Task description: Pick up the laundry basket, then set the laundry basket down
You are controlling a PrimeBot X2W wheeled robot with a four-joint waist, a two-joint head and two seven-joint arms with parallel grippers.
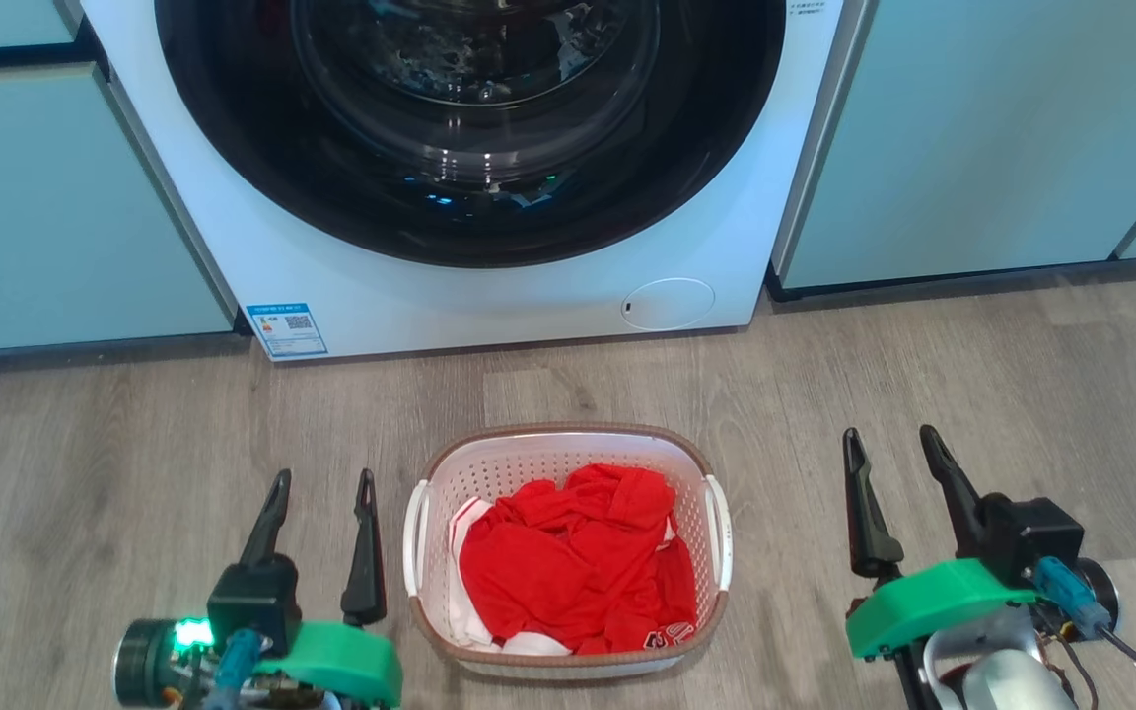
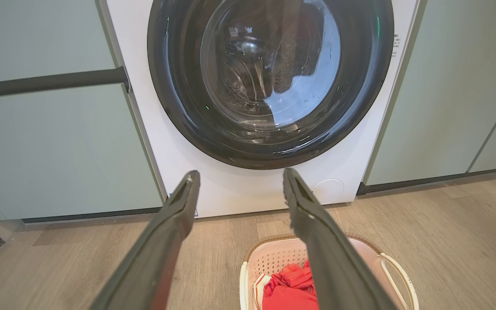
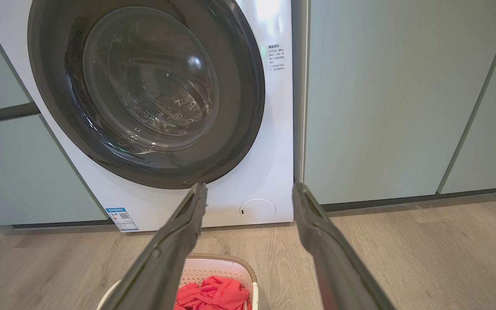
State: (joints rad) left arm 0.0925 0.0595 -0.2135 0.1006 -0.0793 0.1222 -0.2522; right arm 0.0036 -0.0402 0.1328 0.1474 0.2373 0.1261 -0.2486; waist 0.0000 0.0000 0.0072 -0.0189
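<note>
Both claws are released, with the jaws spread wide and nothing between them. The left claw (image 1: 323, 475) and the right claw (image 1: 888, 434) hang well above the floor (image 1: 134, 444), fingers pointing toward the washing machine (image 1: 489, 296). The laundry basket (image 1: 548, 461) stands upright on the floor between the two claws, holding red clothes (image 1: 578, 562). It sits below and just to the side of the inner finger of the left claw and well apart from the right claw. The lift has not begun, and neither claw touches a handle. Judged hazards:

- **Uneven reach:** the right claw has farther to travel to the right handle (image 1: 723, 532) than the left claw has to the left handle (image 1: 413, 537). If one side arrives first, it may push the light basket sideways across the floor, away from the other claw.
- **Insecure grip:** the handles are thin and lie close to the wall. A long finger may slide past one, or catch in the perforations, instead of closing around it.
- **One-sided or staggered lift:** this would tilt the basket and could spill the clothes.
- **Off-level set-down:** this could tip the basket over.
</note>
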